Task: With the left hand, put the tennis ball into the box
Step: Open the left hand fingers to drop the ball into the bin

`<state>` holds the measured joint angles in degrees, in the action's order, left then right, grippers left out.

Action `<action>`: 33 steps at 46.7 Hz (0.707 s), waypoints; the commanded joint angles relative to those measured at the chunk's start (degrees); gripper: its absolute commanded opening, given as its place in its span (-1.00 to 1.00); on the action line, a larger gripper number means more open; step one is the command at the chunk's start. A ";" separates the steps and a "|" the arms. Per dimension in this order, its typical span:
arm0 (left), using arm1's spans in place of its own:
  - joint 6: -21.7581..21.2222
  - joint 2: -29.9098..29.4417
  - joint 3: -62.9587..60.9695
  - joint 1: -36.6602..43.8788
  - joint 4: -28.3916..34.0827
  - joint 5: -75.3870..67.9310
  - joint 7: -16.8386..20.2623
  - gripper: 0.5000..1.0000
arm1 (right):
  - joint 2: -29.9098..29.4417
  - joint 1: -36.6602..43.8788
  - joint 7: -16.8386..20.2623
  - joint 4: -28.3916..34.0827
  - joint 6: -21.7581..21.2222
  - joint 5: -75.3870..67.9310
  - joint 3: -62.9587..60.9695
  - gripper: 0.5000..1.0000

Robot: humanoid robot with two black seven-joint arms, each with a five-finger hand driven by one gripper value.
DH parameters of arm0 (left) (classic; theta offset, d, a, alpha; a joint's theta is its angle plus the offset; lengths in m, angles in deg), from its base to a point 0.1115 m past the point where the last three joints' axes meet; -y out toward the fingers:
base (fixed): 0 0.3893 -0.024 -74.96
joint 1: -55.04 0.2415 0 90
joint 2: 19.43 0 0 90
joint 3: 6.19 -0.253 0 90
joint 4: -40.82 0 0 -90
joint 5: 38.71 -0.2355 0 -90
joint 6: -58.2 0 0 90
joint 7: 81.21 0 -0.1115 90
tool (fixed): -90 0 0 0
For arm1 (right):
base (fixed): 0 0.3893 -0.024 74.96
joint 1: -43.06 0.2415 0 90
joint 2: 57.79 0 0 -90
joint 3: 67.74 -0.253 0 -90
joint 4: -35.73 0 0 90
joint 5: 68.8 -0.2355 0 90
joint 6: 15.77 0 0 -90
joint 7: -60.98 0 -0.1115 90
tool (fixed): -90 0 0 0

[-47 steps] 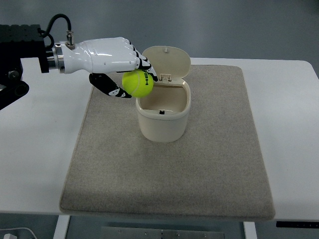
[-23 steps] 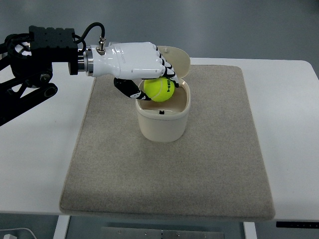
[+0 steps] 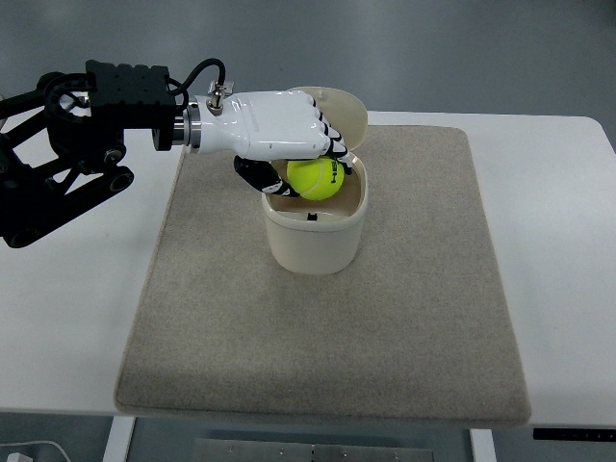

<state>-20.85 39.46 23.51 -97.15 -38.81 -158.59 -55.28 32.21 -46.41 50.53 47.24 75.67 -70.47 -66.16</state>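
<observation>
— White desk (image 3: 77, 318) under everything, and a grey-beige mat (image 3: 404, 318) laid across its middle. What do you have at the 9 o'clock side?

— Your left arm (image 3: 67, 164) comes in there: a black linkage, then a black block, then a metal wrist with a cable looping over it. From that wrist the white left hand (image 3: 289, 144) reaches toward the 3 o'clock side, palm down, knuckles up.

— And the hand itself, operator?

— You can see its fingers curled around the tennis ball (image 3: 316, 178), with the thumb tucked under at the ball's 9 o'clock side and the fingertips wrapped over its top. It is clamped on the ball.

— Where does that put the ball?

— Right over the mouth of the box (image 3: 313, 241), the ball's lower part at about rim level, toward the 12 o'clock half of the opening. The cream box stands upright on the mat. Its lid (image 3: 345, 115) is swung back and stands open at the box's 12 o'clock edge, partly hidden behind your hand.

— Anything further toward 3 o'clock?

— Only bare mat, then desk.
</observation>
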 commanded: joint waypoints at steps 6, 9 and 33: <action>-0.23 -0.26 0.01 0.14 -0.17 0.79 0.00 0.14 | 0.00 0.00 0.00 0.00 -0.03 0.00 0.00 0.75; -0.23 -0.44 0.01 0.23 -0.17 0.88 0.00 0.54 | 0.00 0.00 0.00 0.00 -0.03 0.00 0.00 0.75; 1.18 -6.76 0.01 -0.38 -3.95 15.81 0.71 0.93 | 0.00 0.00 0.00 0.00 -0.03 0.00 0.00 0.75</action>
<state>-20.29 34.61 23.54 -97.31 -41.79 -146.82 -54.57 32.21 -46.41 50.52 47.23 75.67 -70.46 -66.16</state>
